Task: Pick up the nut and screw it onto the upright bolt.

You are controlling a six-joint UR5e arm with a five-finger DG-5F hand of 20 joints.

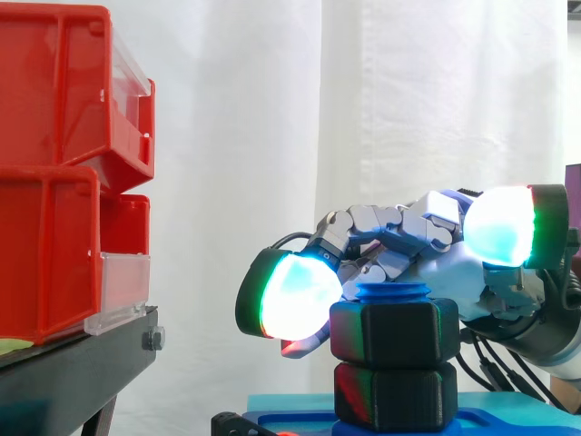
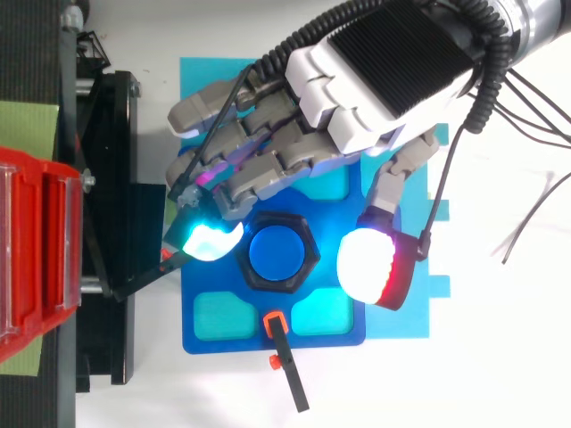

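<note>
A black hex nut (image 1: 392,331) sits on the upright blue bolt (image 1: 390,292), whose top shows through the nut (image 2: 308,253) from above. Below it is a second black hex piece (image 1: 395,395) on the blue base plate (image 2: 210,334). My hand (image 2: 393,71) hovers over the bolt with its fingers arched around the nut. A cyan-green fingertip pad (image 1: 290,295) is at the nut's left edge. The white thumb pad (image 2: 370,267) stands off to the right, higher than the nut and apart from it.
Red bins (image 1: 54,182) stacked on a black stand (image 1: 73,363) rise at the left, close to the plate. A small black clamp with orange ends (image 2: 285,366) lies at the plate's front edge. White table surface spreads to the right.
</note>
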